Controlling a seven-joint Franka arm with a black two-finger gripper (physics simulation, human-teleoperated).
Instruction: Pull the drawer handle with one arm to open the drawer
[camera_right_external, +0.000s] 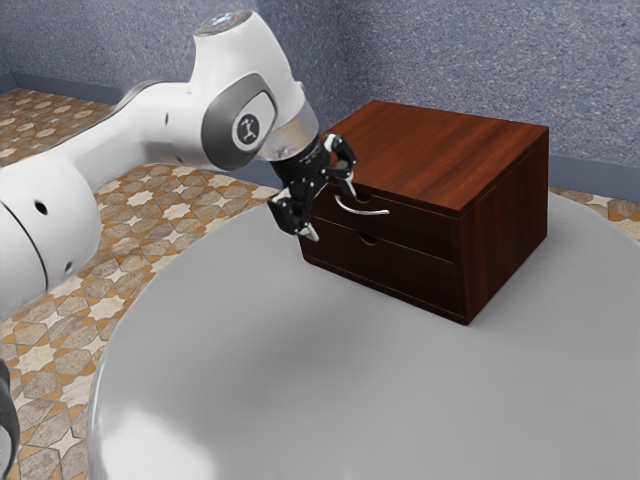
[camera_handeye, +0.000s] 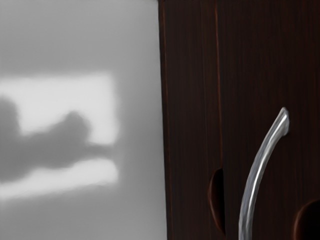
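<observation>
The round grey table (camera_right_external: 300, 390) carries a dark red-brown wooden cabinet (camera_right_external: 500, 200) with 2 drawers. In front of the cabinet, at the end nearer the arm, the black 2-finger gripper (camera_right_external: 328, 205) has its jaws spread and grasps nothing. The curved silver metal drawer handle (camera_right_external: 362, 208) sits just past the fingertips on the cabinet's upper drawer (camera_right_external: 410, 222). Its long axis runs along the cabinet front. Both drawers look shut, so their contents are hidden.
</observation>
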